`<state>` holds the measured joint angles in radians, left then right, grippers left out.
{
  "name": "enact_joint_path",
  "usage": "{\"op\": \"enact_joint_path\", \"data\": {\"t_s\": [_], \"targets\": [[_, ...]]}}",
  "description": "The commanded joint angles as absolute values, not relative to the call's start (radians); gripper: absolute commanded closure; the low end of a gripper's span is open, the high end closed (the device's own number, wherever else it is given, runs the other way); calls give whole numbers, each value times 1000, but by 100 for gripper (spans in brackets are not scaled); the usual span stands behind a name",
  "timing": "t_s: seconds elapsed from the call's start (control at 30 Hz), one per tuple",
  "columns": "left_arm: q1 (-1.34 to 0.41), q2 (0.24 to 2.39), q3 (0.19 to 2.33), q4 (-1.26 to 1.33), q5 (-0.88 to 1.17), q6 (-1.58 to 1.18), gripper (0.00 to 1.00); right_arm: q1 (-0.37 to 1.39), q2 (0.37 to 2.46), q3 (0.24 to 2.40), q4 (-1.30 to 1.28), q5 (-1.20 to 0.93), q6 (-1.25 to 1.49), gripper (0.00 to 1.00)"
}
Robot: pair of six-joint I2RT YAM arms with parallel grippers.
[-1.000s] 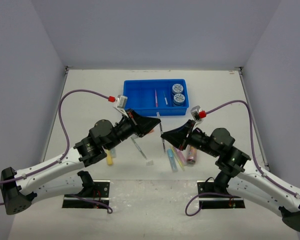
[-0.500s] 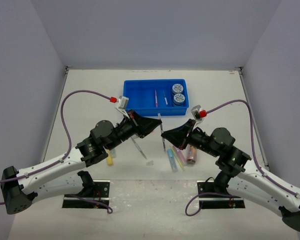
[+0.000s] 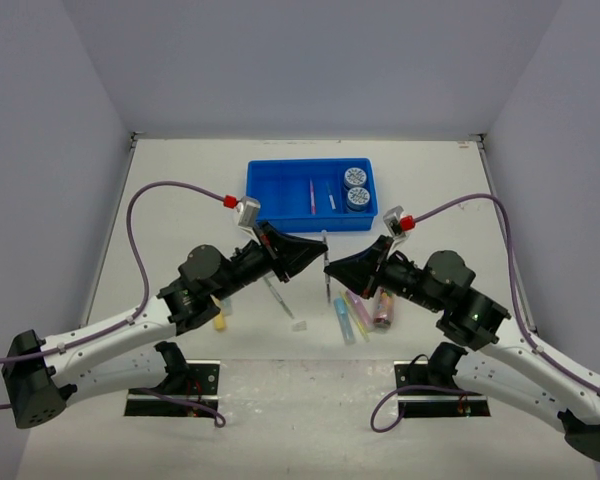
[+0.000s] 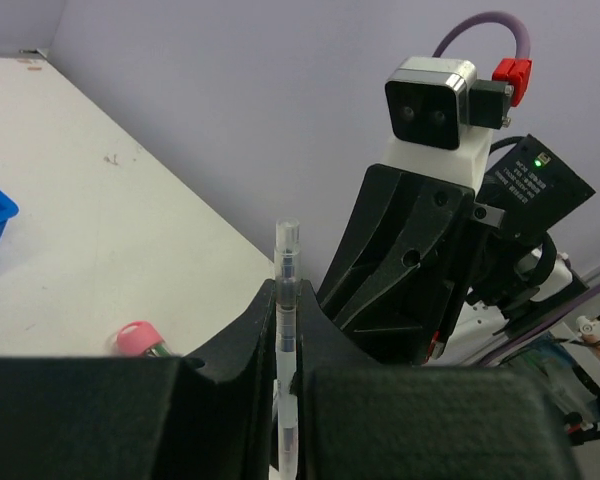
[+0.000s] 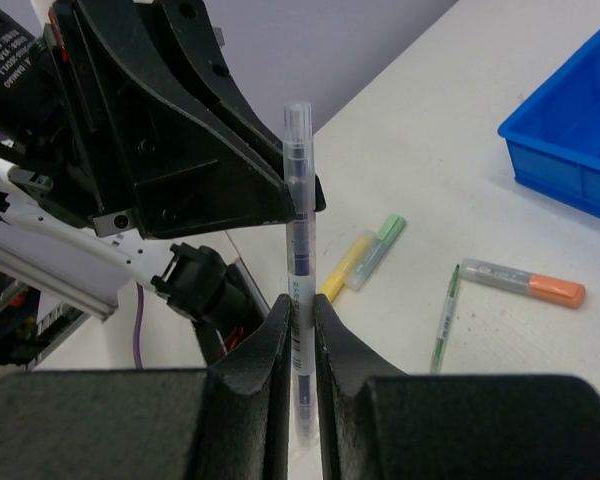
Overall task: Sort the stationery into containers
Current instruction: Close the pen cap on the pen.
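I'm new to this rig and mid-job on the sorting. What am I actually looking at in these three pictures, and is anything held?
Two robot arms with two-finger grippers. The wide picture looks down from above and behind them; the other two come from cameras on each wrist. On the table lie a blue tray, holding two round tubs and thin pens, plus loose markers and a pink tube. The left gripper and right gripper are both shut on a clear pen; seemingly the same one, between them.
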<state>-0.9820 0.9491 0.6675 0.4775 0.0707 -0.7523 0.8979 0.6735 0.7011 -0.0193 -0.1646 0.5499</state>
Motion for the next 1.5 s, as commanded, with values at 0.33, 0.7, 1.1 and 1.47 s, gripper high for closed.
{"op": "enact_joint_path", "data": {"t_s": [0.33,0.7,1.1,1.47], "targets": [[-991,970,645,436,256,-605,97,896,648,799,81,-114,447,100],[-991,889,751,295,104,-581,53,896,669,730,114,-162,443,100],[-991,920,822,322,207,-522,57,897,700,752,97,-241,425,100],[-991,948,825,305,150,-523,81,896,694,752,98,-291,409,100]]}}
